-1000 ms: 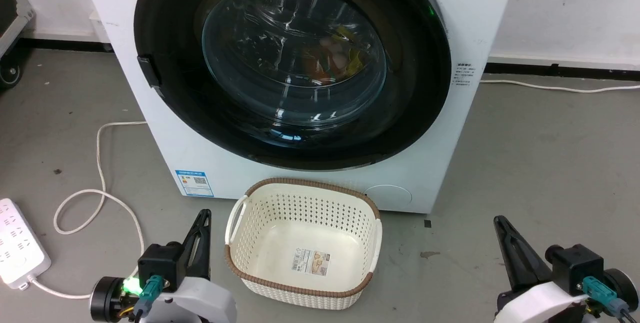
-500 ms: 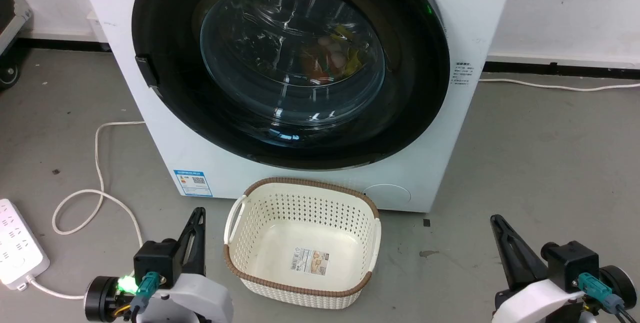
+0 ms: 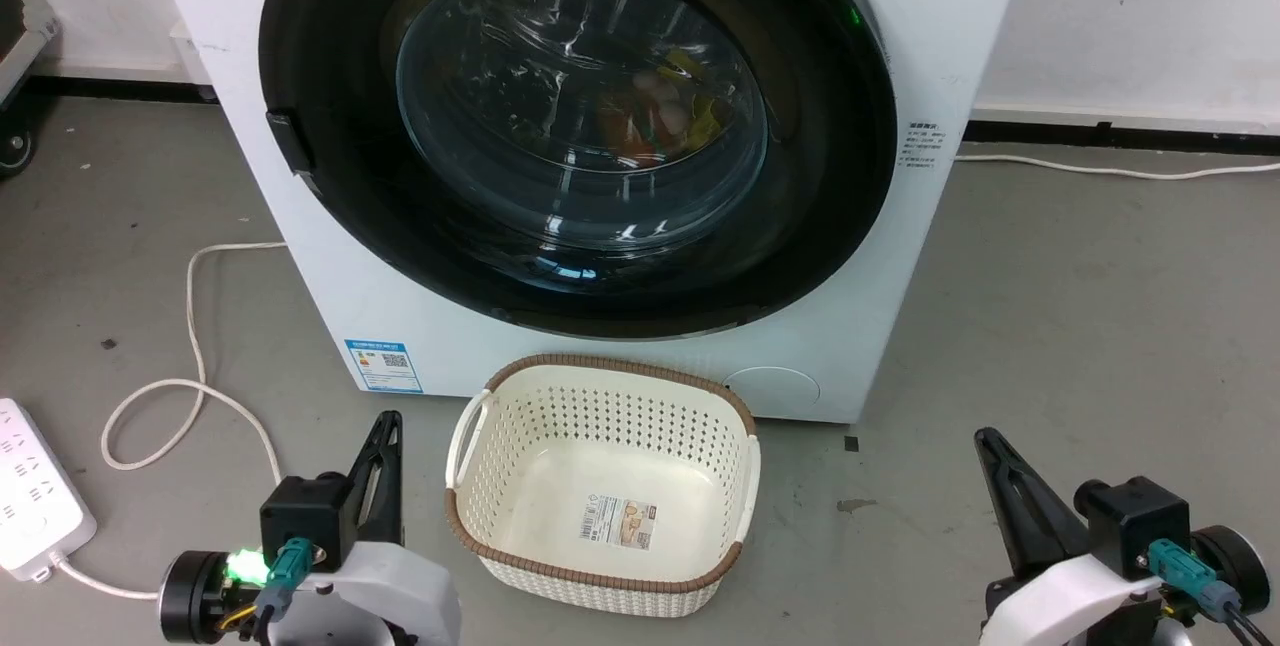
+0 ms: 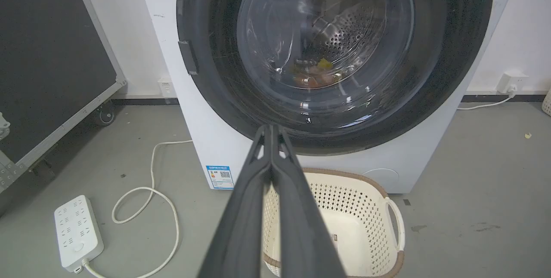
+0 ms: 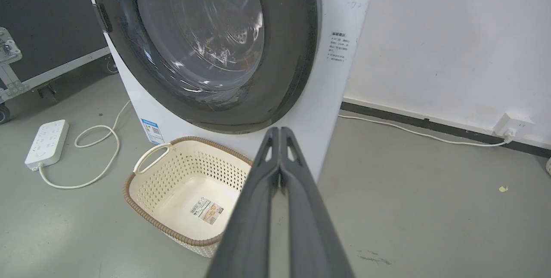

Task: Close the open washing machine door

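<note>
The door (image 3: 580, 116), black-framed with a bulging glass window, lies against the front of the white washer (image 3: 900, 256) and covers nearly its full width; a small latch tab shows on the frame's left edge. Coloured laundry (image 3: 660, 116) can be seen thru the glass, low in the steel drum.

Both arms hang back from the washer, touching nothing. The left end effector (image 3: 385, 446) sits in front of the washer's lower left corner, its two dark fingers pressed together tip to tip (the left wrist view shows them meeting in a point over the door's bottom rim). The right end effector (image 3: 990, 446) sits out past the washer's right side, over bare grey floor (image 3: 1100, 326), fingers likewise pressed together w/ nothing between them.

A cream perforated basket (image 3: 600, 366) w/ a brown woven rim stands on the floor just in front of the washer, between the two arms, holding only a sticker on its base. A blue label (image 3: 383, 366) marks the washer's lower left front. To the washer's left, a white cord (image 3: 195, 326) loops across the floor to a power strip (image 3: 30, 496).
</note>
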Controlling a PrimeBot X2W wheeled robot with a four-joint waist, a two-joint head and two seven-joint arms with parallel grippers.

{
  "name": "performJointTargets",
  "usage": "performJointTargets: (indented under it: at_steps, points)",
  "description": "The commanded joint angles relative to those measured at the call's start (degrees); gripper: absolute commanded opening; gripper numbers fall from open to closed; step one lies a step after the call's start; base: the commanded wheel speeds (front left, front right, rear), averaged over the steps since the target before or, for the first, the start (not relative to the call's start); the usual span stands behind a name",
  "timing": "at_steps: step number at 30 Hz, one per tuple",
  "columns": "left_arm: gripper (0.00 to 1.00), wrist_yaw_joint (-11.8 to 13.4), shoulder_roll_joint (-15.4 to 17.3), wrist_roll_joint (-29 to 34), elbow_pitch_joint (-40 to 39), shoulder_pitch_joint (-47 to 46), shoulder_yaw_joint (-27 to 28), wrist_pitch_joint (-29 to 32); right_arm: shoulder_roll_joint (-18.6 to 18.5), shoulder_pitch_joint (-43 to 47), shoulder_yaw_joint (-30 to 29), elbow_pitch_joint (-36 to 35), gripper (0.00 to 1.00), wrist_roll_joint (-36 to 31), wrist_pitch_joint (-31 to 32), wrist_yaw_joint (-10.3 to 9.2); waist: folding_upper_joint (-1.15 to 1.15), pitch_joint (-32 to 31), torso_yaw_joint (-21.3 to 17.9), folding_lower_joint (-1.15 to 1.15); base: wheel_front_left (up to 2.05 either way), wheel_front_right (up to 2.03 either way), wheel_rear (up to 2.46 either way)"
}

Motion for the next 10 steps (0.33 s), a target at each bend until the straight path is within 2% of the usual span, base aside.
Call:
performJointTargets:
  at_steps: [1,10]
  points:
    - [0.0,0.4,-0.1,0.4,-0.5,0.9,0.3,0.4,0.3,-0.6,0.2,-0.6,0.0,-0.4,0.4,-0.04,0.0,0.0,0.0,0.0,0.0,0.0,0.0]
    - [0.0,0.6,-0.1,0.6,-1.0,1.0,0.5,1.0,0.3,-0.7,0.3,-1.0,0.0,-0.5,1.0,-0.04,0.0,0.1,-0.1,0.0,0.0,0.0,0.0]
